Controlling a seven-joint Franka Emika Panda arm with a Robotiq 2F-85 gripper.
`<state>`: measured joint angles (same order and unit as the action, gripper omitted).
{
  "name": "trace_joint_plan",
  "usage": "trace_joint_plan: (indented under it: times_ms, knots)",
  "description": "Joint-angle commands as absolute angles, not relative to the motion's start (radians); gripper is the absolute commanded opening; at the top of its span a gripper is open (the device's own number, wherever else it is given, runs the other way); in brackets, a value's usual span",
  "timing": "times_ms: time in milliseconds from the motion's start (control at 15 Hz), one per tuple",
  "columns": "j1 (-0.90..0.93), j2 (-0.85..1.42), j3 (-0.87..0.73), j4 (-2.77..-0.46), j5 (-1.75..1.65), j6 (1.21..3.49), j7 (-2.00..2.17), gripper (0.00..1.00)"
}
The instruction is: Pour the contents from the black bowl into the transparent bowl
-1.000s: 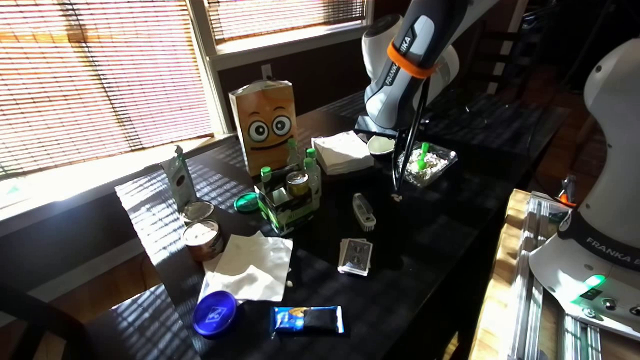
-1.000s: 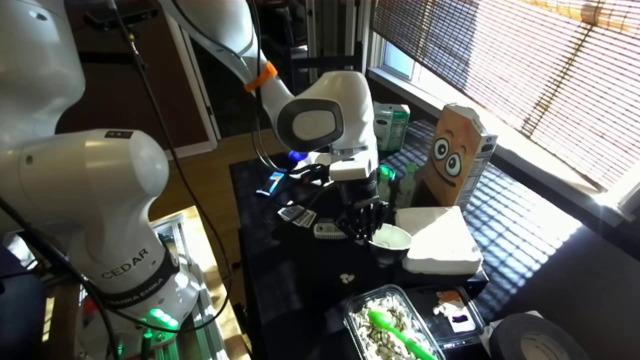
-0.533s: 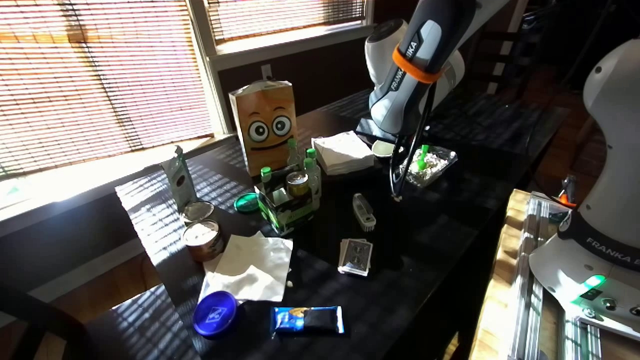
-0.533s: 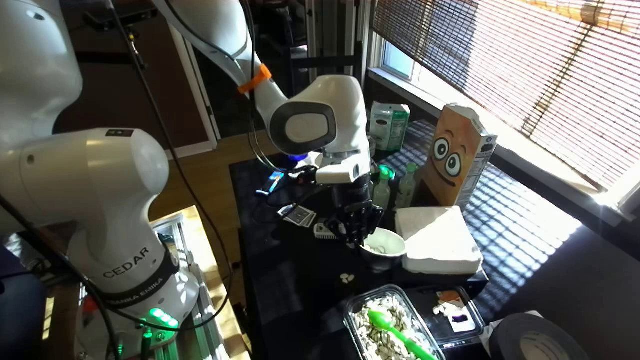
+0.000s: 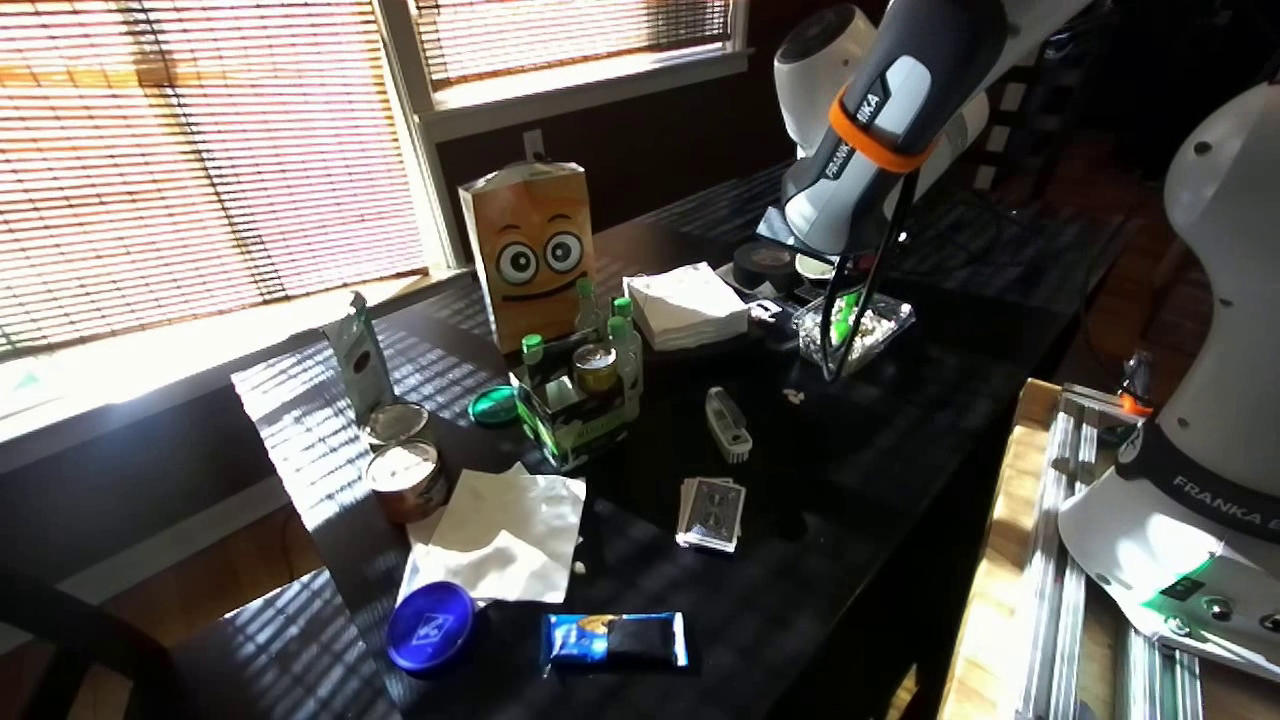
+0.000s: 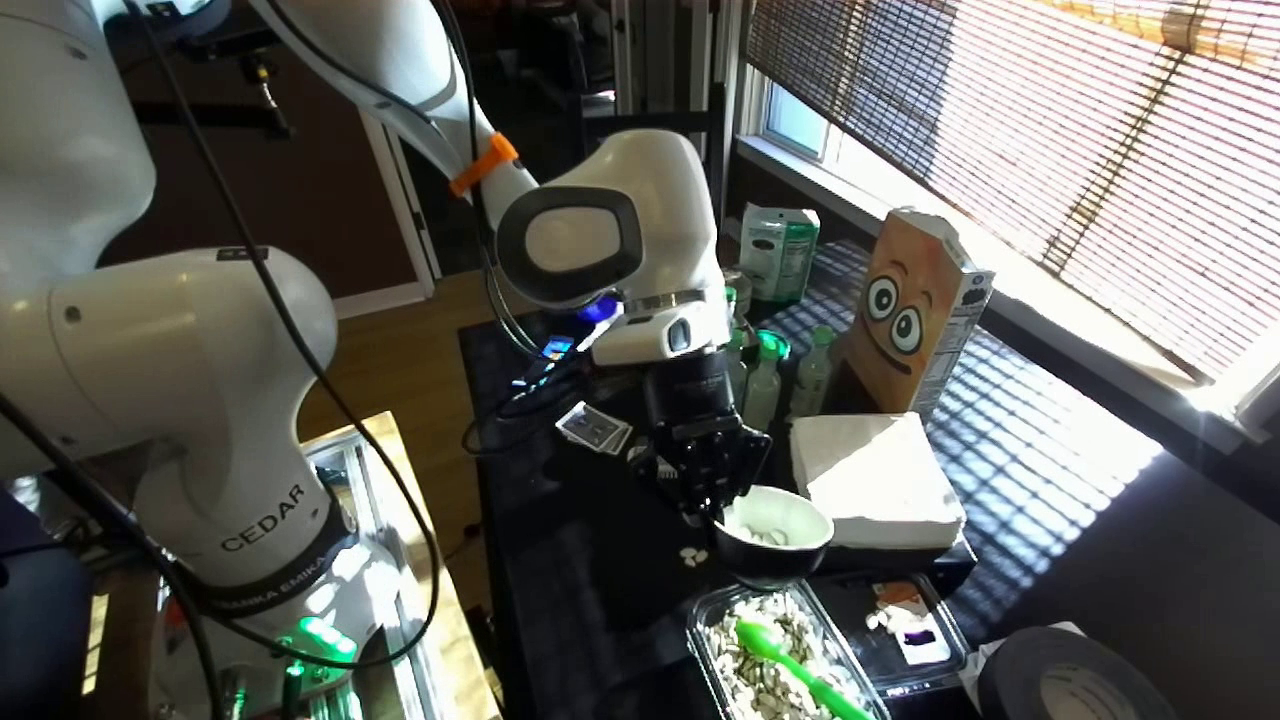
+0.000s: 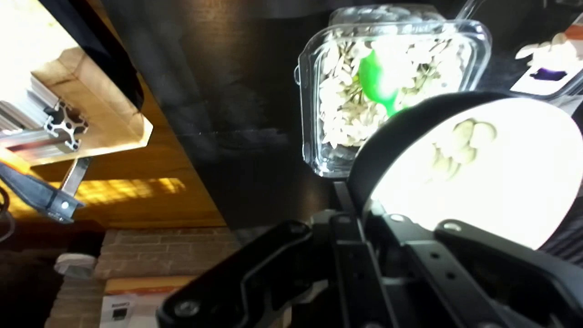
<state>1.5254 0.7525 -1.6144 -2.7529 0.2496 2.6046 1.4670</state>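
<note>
One dark, sun-striped counter (image 5: pixel 850 490) fills the middle of an exterior view; two blinds (image 5: pixel 200 150) glow upper left. On my wrist view I have one transparent bowl (image 7: pixel 309 127) of pale seeds (image 7: pixel 350 114) upper right; one black bowl (image 7: pixel 483 182), more seeds inside, overlaps its lower corner, rim pinched tight in my gripper (image 7: pixel 360 207). One green spoon (image 7: pixel 374 82) lies on the seeds.

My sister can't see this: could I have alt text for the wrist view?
A robot tool grips a black bowl holding several pale seeds. Beyond it, partly hidden, a clear plastic container holds more seeds and a green spoon.
</note>
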Motion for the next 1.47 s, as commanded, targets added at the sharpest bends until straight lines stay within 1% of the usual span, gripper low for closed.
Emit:
trace_joint_plan:
  times_ms: [0, 400, 600, 800, 867, 1067, 1133, 1400]
  knots:
    - [1.561, 0.924, -1.594, -2.749, 0.223, 2.493, 1.496, 0.02]
    - [1.518, 1.071, -1.487, -2.653, 0.134, 2.294, 1.502, 0.02]
    - [1.487, 1.123, -1.455, -2.599, 0.045, 2.243, 1.470, 0.02]
    - [1.451, 1.132, -1.439, -2.559, -0.050, 2.256, 1.392, 0.02]
    - [1.480, 1.101, -1.447, -2.597, 0.006, 2.270, 1.439, 0.08]
    - [1.454, 1.113, -1.438, -2.572, -0.018, 2.270, 1.404, 0.08]
    - [1.452, 1.113, -1.438, -2.570, -0.020, 2.270, 1.402, 0.02]
    - [1.361, 1.128, -1.420, -2.535, -0.052, 2.251, 1.362, 0.02]
